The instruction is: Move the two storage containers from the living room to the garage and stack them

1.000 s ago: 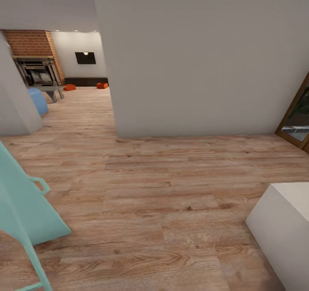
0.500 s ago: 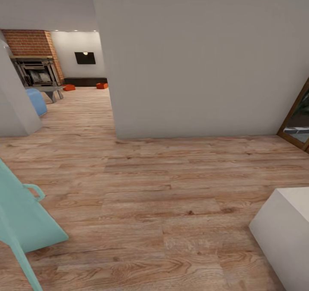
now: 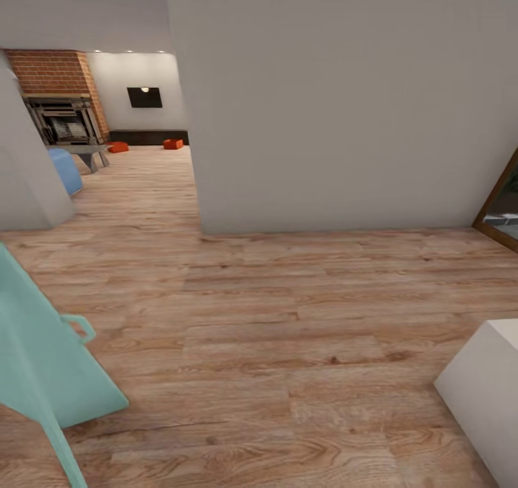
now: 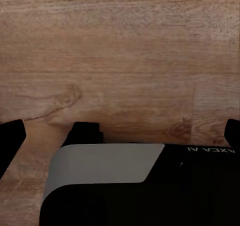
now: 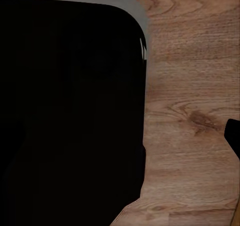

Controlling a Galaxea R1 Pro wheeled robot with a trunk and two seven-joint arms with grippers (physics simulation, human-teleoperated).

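Looking down a hallway: the head view takes in a light wood plank floor (image 3: pixel 288 344) and a broad pale wall (image 3: pixel 345 99) straight ahead.
Living room: seen past the wall's left edge, far off, with a red brick fireplace (image 3: pixel 61 96), a black TV (image 3: pixel 144 97) on the back wall and a low dark cabinet (image 3: pixel 147 137) beneath it.
Bins: two small orange-red bins sit on the far living-room floor just in front of the cabinet, one (image 3: pixel 119 147) nearer the fireplace, the other (image 3: pixel 173 143) to its right; well apart from each other, too small to make out any detail.
Near the fireplace: a grey bench (image 3: pixel 88 153) and a rounded blue seat (image 3: pixel 65 170).
Foreground: a mint-green panel with a loop handle (image 3: pixel 43 358) at lower left, a white block (image 3: pixel 485 391) at lower right, a wood-framed opening (image 3: pixel 500 204) at the right edge.
Left wrist view: planks below, with the robot's own dark and grey body (image 4: pixel 107 173) and "AXEA AI" lettering seen reversed; black finger tips (image 4: pixel 10 138) at both edges stand wide apart, nothing between them.
Right wrist view: dark robot body (image 5: pixel 70 111) against planks; one black tip (image 5: pixel 233 135) at the edge, so whether this gripper is spread or closed cannot be told.
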